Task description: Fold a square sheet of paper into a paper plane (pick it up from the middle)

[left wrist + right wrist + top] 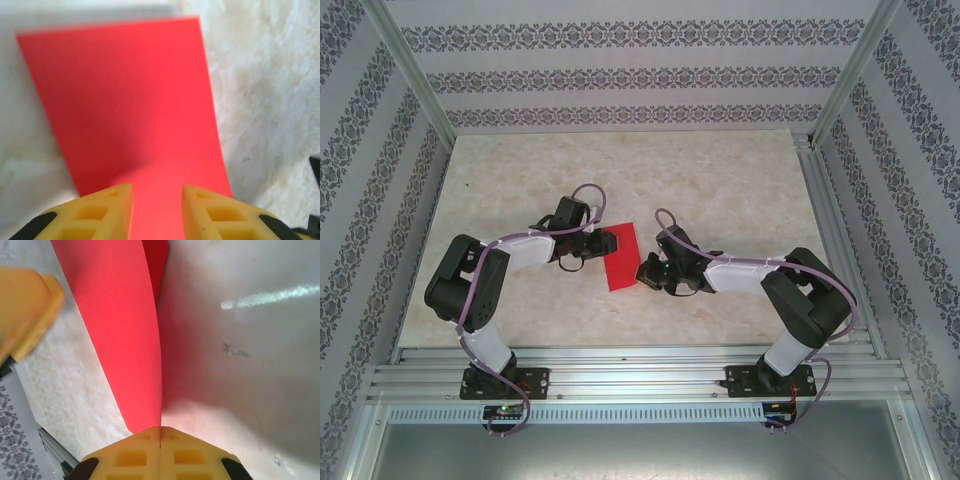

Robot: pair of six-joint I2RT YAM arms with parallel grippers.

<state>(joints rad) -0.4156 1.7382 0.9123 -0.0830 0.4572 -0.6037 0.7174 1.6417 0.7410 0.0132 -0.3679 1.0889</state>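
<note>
The square sheet of paper (pixel 620 258), bright red, lies mid-table between my two grippers and looks like a narrow strip from above. My right gripper (pixel 645 272) is at its right edge. In the right wrist view its fingertips (pixel 160 429) are pressed together on the sheet's edge, and the paper (pixel 125 330) curves up and away from them. My left gripper (pixel 595 250) is at the left edge. Its yellow fingers (pixel 107 210) stand apart over the red sheet (pixel 130 100), which shows in the gap between them (pixel 157 197). The paper plane is not made yet.
The beige marbled table (pixel 720 180) has patterned walls on three sides and metal rails along the near edge (pixel 640 380). A left-gripper finger (pixel 25 305) shows blurred at the upper left of the right wrist view, close to the paper.
</note>
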